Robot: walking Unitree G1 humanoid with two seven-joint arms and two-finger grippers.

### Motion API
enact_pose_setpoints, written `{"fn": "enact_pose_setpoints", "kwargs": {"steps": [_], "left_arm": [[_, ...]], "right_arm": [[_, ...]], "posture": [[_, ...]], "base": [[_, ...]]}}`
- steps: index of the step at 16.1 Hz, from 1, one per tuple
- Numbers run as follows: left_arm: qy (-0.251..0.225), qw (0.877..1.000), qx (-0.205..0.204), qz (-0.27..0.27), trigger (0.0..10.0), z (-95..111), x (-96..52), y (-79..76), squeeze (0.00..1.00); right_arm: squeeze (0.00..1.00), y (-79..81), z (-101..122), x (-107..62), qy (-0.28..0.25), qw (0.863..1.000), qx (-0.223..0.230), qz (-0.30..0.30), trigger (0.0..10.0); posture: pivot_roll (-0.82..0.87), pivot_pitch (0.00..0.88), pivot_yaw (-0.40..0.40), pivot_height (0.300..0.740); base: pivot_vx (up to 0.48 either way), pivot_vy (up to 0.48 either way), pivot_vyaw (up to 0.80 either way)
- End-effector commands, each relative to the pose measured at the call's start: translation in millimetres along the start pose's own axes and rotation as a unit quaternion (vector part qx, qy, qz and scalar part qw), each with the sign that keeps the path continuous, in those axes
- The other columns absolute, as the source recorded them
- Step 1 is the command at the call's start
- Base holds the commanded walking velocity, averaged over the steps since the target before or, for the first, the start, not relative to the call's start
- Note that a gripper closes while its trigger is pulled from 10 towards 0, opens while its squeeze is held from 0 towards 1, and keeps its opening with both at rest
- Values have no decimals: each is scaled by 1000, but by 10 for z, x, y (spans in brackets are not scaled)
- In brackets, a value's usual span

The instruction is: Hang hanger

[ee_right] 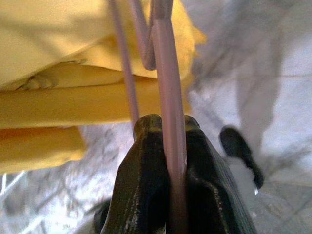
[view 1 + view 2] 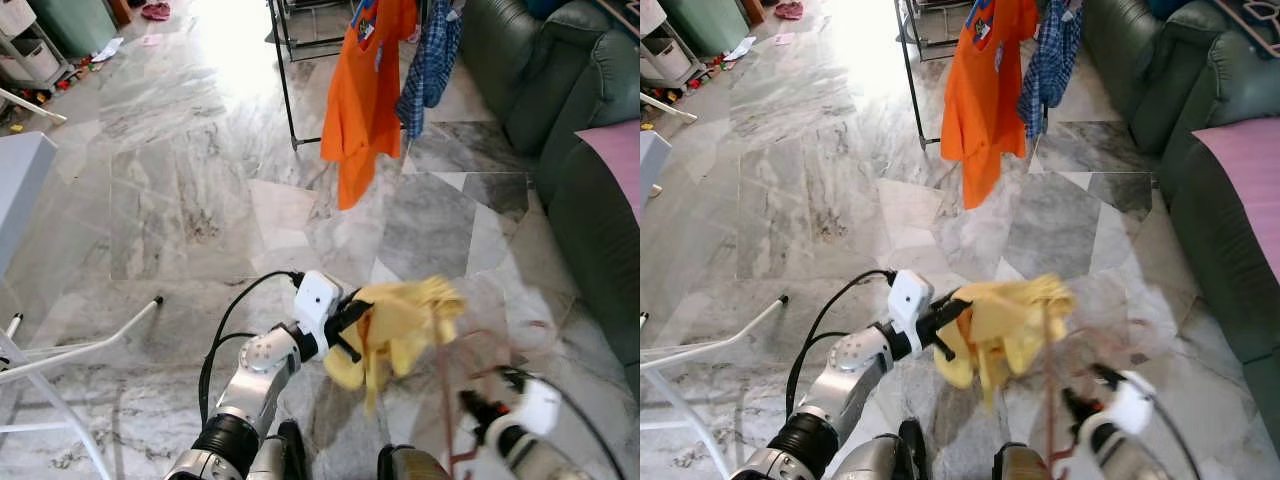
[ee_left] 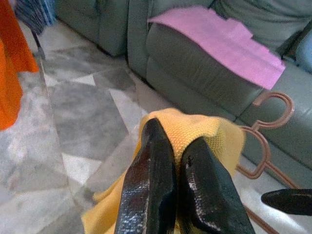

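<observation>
The pinkish-brown hanger sits low in front of the robot, its thin bar running straight between the two black fingers of the right gripper, which are clamped tight on it. In the head views the hanger shows as a blurred loop rising from that gripper up toward a yellow cloth. From the left wrist its curved hook appears just beyond the cloth, in front of the sofa.

The yellow cloth hangs bunched between the two arms, touching the hanger's upper part. The left gripper pinches it, both fingers pressed together on the yellow fabric, with folds drooping below.

Beyond lies a grey marble floor. Farther off, an orange shirt and a blue checked garment hang from a dark clothes rack. A dark green sofa stands along the robot's right, with a pink cloth spread over its seat. White frame legs lie on the floor at the left.
</observation>
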State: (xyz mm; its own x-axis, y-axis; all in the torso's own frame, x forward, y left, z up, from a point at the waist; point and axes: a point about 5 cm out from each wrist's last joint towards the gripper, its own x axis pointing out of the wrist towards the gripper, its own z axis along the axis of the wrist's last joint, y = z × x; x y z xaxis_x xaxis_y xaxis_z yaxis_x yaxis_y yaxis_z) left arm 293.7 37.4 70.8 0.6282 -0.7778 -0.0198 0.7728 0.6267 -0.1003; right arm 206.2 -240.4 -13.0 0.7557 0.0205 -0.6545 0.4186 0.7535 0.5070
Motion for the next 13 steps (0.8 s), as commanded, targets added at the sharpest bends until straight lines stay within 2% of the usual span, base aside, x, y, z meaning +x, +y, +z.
{"fn": "enact_pose_setpoints", "kwargs": {"steps": [1,2,3,4,5,6,8,10,11,13], "left_arm": [[-23,1000,1,-1,10000,72,-30,34,0],[-19,1000,1,-7,10000,43,-55,29,0],[-8,1000,4,-10,10000,-1,-72,20,0],[-3,1000,6,-11,10000,-20,-77,15,0],[2,1000,12,-20,10000,-51,-87,-7,0],[24,999,22,-29,10000,-147,-111,-41,0],[39,998,28,-29,10000,-206,-111,-57,0],[55,997,44,-36,10000,-258,-108,-86,0],[56,996,45,-43,10000,-274,-96,-120,0],[49,996,51,-51,10000,-266,-63,-171,0]], "right_arm": [[0,-182,76,-35,-27,998,43,-43,10000],[0,-151,453,-79,-107,992,59,-33,10000],[0,-67,694,-124,-152,987,54,-14,10000],[0,-30,783,-145,-170,984,52,-6,10000],[0,83,949,-169,-196,978,64,18,10000],[0,553,1227,-264,-225,967,51,104,10000],[0,952,1268,-338,-225,959,29,172,10000],[0,1304,1184,-401,-204,951,0,232,10000],[0,1547,1099,-468,-187,940,-10,284,10000],[0,1819,990,-588,-163,923,-22,347,10000]], "posture": [[-227,206,111,740],[-227,206,113,740],[-229,208,115,740],[-229,208,115,740],[-229,206,114,740],[-232,207,114,740],[-235,206,109,740],[-235,205,104,740],[-237,204,101,740],[-240,200,96,740]], "base": [[0,0,0],[0,0,0],[0,0,0],[0,0,0],[0,0,0],[0,0,0],[0,0,0],[0,0,0],[0,0,0],[0,0,0]]}}
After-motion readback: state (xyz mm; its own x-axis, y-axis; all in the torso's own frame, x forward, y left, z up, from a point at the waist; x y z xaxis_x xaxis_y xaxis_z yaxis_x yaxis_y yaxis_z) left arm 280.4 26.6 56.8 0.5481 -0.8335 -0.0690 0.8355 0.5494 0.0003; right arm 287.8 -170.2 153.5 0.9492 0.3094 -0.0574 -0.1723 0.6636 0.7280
